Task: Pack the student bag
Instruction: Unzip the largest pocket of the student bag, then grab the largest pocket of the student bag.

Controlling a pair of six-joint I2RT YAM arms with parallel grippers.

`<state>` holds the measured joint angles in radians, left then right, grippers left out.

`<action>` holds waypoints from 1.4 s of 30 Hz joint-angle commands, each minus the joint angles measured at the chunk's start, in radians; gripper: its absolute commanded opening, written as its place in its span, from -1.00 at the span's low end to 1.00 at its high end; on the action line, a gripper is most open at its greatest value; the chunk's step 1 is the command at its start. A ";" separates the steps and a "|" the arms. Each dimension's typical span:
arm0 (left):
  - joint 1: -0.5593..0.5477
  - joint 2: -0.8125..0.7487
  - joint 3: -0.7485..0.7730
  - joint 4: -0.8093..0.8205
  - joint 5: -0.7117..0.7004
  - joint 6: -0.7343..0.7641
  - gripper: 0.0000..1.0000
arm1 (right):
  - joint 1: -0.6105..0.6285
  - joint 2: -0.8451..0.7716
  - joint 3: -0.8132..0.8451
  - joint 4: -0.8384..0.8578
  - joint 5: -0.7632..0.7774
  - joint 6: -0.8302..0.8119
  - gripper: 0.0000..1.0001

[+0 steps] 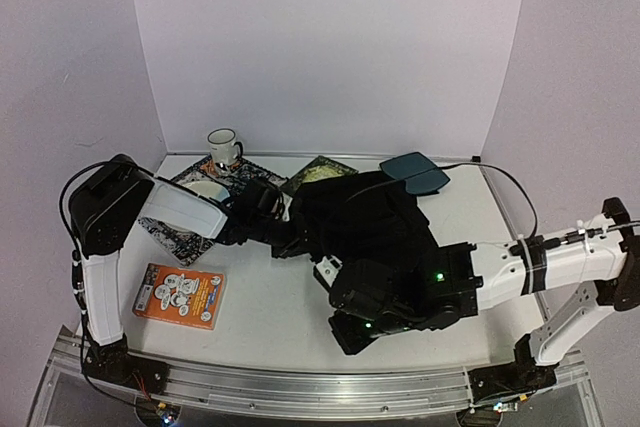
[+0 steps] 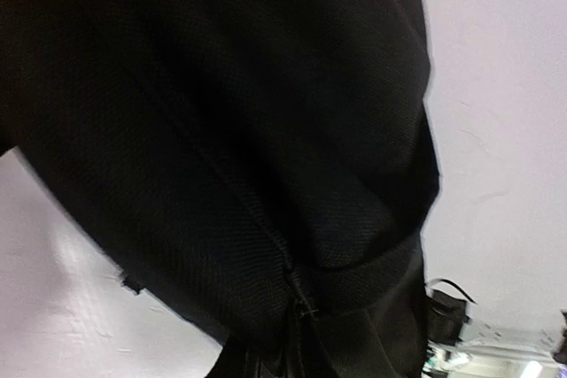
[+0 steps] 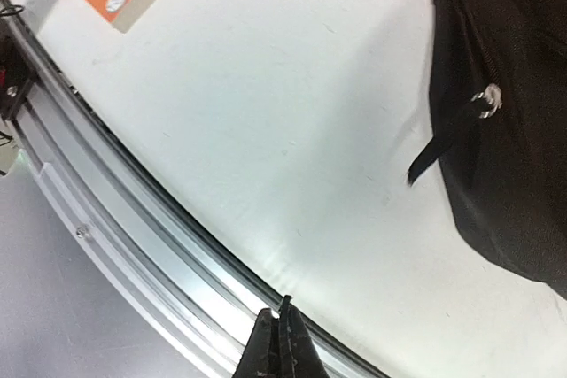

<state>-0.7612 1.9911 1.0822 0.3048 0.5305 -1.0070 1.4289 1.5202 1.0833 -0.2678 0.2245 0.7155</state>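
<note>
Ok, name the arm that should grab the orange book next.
Right, I'd say: the right gripper is shut, empty, over the table, facing the orange book. The left gripper is pressed against the backpack.

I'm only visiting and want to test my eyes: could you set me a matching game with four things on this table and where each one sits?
Things:
1. mug
2. orange box
3. student bag
4. teal pad

Places on the table:
A. in the middle, the biggest item
B. far left, at the back edge
C. near left, lying flat
D. far side, right of centre, at the bag's far end

Pairs: 1-B, 2-C, 3-A, 4-D
</note>
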 commanded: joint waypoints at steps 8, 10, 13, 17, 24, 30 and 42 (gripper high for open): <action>0.047 -0.092 0.129 -0.351 -0.129 0.244 -0.91 | -0.038 0.130 0.180 -0.093 0.235 0.110 -0.98; 0.042 -0.107 0.092 -0.294 -0.092 0.200 -0.92 | -0.048 0.132 0.188 -0.113 0.271 0.164 -0.87; 0.026 -0.125 0.055 -0.202 -0.042 0.141 -0.93 | -0.068 0.139 0.192 -0.114 0.277 0.221 -0.81; -0.003 -0.142 0.035 -0.144 -0.022 0.076 -0.94 | -0.074 0.182 0.220 -0.112 0.278 0.253 -0.60; -0.038 -0.154 0.059 -0.137 -0.049 0.047 -0.95 | -0.074 0.221 0.217 -0.073 0.241 0.297 -0.40; -0.047 -0.147 0.068 -0.134 -0.057 0.040 -0.95 | -0.074 0.219 0.163 -0.065 0.260 0.366 -0.27; -0.056 -0.127 0.086 -0.133 -0.053 0.036 -0.96 | -0.074 0.182 0.098 -0.129 0.257 0.452 -0.20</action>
<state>-0.8065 1.8931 1.1236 0.1143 0.4606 -0.9697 1.3533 1.7363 1.2016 -0.3207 0.4577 1.1285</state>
